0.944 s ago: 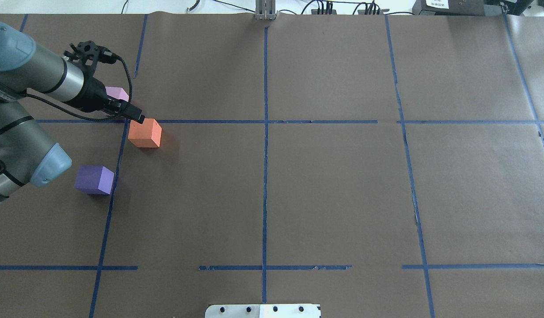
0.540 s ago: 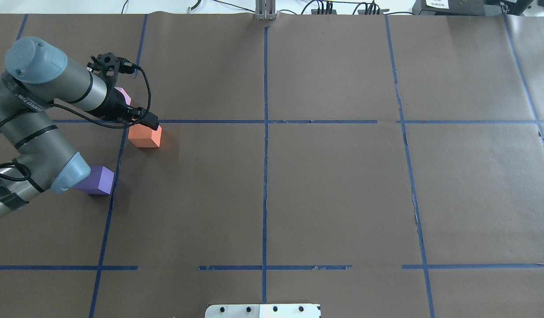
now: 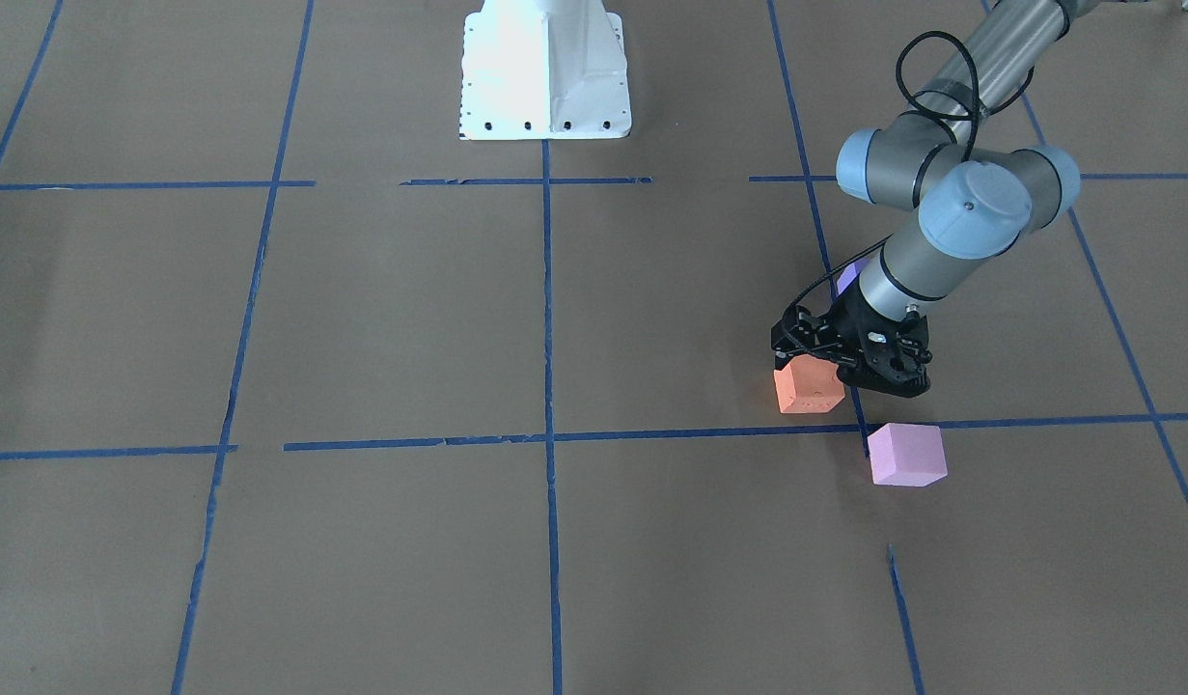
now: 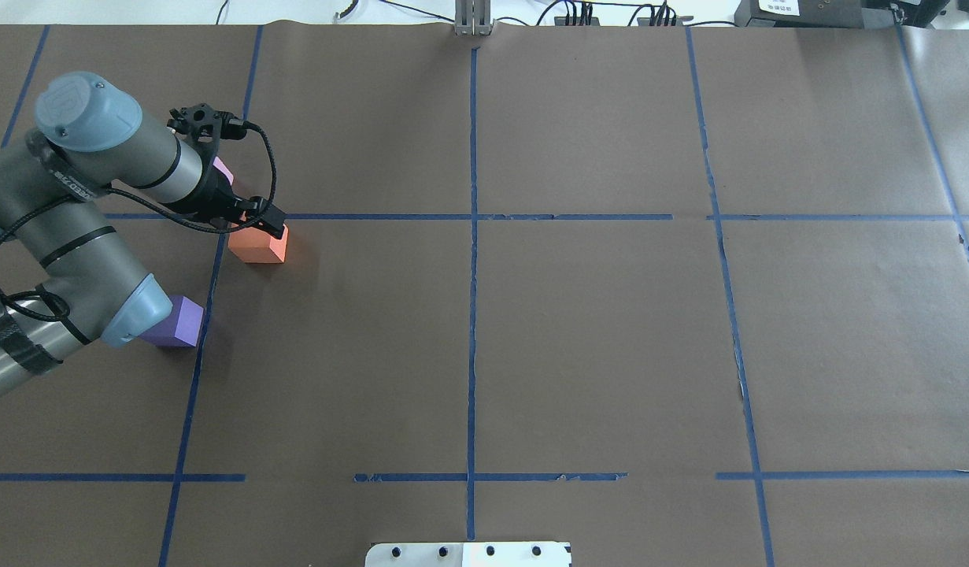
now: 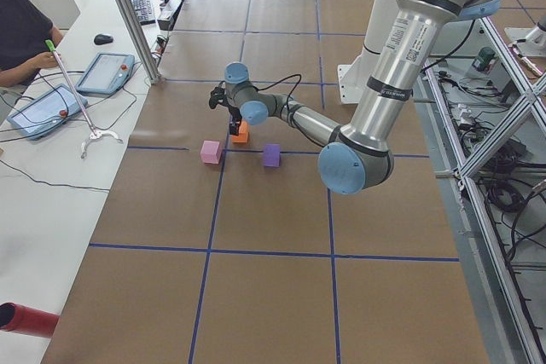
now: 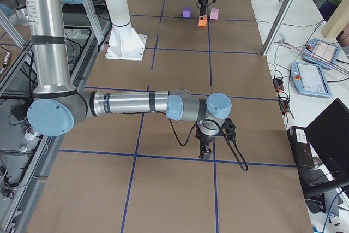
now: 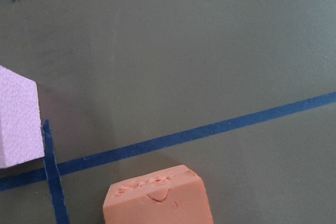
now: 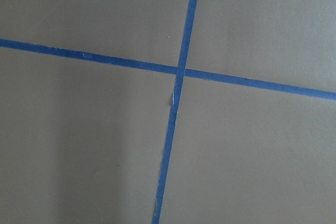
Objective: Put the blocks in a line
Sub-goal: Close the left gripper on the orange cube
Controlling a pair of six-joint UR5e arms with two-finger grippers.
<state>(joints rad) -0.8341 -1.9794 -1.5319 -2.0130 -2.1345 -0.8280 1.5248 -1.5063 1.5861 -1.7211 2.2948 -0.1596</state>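
- Front-facing view: the left arm [image 3: 926, 246] hung with the left jaws low over the orange block [image 3: 808, 388]. The block sat on the tabletop [image 3: 362, 319] just beside a blue tape line [image 3: 651, 435]. The pink block [image 3: 906, 454] lay near it across the tape, and only a sliver of the violet block [image 3: 847, 277] showed behind the wrist. Whether the jaws stood wide or narrow could not be told.
- Overhead view: the orange block [image 4: 257, 246] sat off to the right of a line through the pink block [image 4: 223, 169] and the violet block [image 4: 183, 323], both partly hidden by the arm.
  - The step in hand looked like the reach for the orange block, with no grasp evident.
  - Next, the jaws would need to settle astride it, close, and shift it leftward between the other two.
  - Against 0.9 s earlier, the left jaws had mainly dropped closer to the orange block, with only a slight shift sideways (no block had moved).
- Left-end view: the three blocks sat near one another, none touching.
- Right-end view: the right arm [image 6: 131, 103] hovered low over the tabletop, well apart from the blocks. The state of the right jaws could not be told.
- Left wrist view: the orange block's dented top showed at the bottom edge and the pink block at the left edge, with no fingers in view.
- Right wrist view: only crossing tape showed.
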